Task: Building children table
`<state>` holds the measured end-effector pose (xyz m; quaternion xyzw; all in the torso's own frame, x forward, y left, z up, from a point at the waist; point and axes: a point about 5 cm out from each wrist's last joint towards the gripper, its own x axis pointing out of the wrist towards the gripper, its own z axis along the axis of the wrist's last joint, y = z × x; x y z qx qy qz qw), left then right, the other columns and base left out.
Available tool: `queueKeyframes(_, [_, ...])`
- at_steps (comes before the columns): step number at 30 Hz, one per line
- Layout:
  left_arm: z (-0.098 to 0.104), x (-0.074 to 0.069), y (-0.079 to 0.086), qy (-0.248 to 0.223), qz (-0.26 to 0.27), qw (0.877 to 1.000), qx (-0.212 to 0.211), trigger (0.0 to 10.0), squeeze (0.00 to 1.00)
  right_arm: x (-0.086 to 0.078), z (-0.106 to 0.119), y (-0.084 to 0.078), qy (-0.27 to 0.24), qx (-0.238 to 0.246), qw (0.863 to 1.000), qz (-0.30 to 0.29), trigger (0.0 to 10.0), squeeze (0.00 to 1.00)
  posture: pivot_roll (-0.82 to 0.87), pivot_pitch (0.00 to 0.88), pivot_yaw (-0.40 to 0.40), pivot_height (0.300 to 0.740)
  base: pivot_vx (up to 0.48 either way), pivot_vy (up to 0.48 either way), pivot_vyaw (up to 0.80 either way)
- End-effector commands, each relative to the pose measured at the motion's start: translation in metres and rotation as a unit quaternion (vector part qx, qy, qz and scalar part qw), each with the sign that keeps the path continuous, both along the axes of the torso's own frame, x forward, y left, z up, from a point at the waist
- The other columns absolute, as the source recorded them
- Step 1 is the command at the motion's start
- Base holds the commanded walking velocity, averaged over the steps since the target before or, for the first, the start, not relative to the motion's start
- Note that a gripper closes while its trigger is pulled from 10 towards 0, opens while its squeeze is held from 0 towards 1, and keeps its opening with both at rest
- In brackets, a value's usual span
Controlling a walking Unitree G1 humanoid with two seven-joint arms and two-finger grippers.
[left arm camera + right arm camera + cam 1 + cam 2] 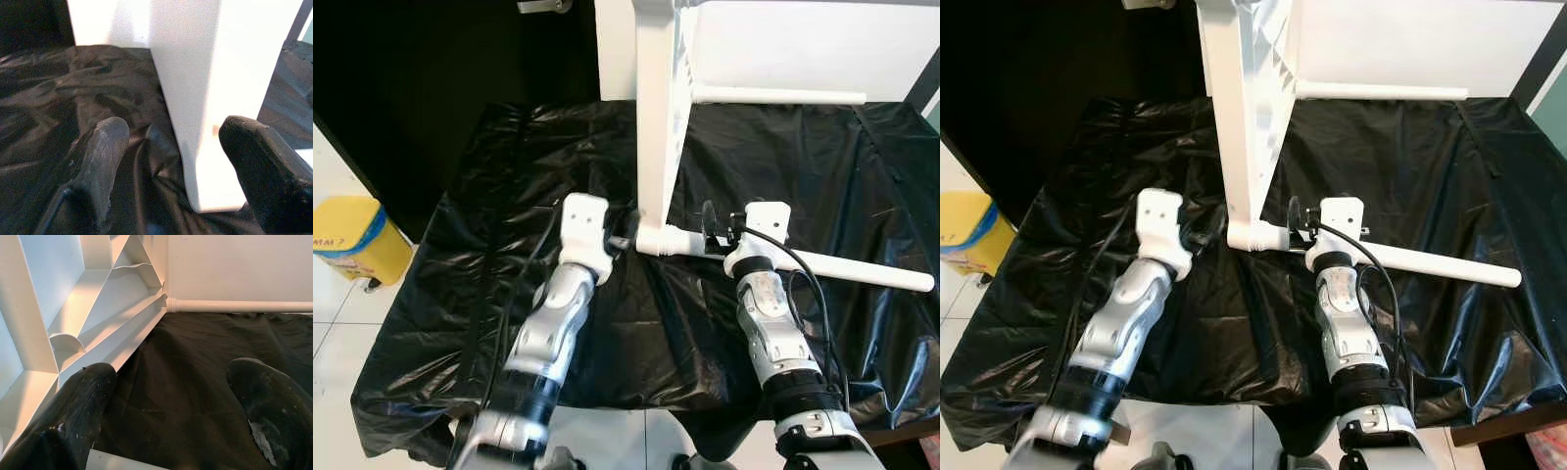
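While the white tabletop [661, 108] stands on edge on the black-sheeted bench [489, 294], both tools flank its lower corner. Left tool [625, 230] and right tool [713, 230] gape (holding nothing), a white leg [862, 271] lying beside the right.

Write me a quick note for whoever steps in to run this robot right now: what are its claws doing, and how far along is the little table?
Left claw: open, at the near corner of the white tabletop, which stands on edge on the black sheet.
Right claw: open, beside the near leg.
Done: near leg and far leg stick out from the tabletop.
Left: I cannot see any further legs, and the table is not yet set upright.
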<state>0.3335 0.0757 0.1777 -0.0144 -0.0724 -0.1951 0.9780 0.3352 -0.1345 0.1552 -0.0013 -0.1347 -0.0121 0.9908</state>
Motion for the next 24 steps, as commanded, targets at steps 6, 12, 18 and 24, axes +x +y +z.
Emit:
queueKeyframes(6, [0.015,0.005,-0.031,0.001,-0.186,0.983,0.003,10.0,1.00,-0.001,0.007,0.001,-0.013,-0.003,1.000,-0.004,10.0,0.00,-0.09,0.124,0.007,0.740,0.000,0.000,0.00])
queueKeyframes(12, [0.023,0.011,-0.038,0.000,-0.204,0.979,-0.002,10.0,0.00,-0.007,0.003,-0.002,-0.009,-0.005,1.000,-0.016,10.0,0.00,-0.10,0.150,0.028,0.740,0.000,0.000,0.00])
queueKeyframes(18, [0.038,0.029,-0.049,-0.009,-0.175,0.984,0.012,10.0,0.00,-0.013,0.000,-0.001,-0.004,-0.003,1.000,-0.021,10.0,0.00,-0.11,0.172,0.039,0.740,0.000,0.000,0.00])
queueKeyframes(24, [0.046,0.046,-0.047,0.002,-0.079,0.997,0.005,10.0,0.00,-0.024,-0.007,-0.003,0.007,-0.011,1.000,-0.025,10.0,0.00,-0.12,0.187,0.046,0.740,0.000,0.000,0.00])
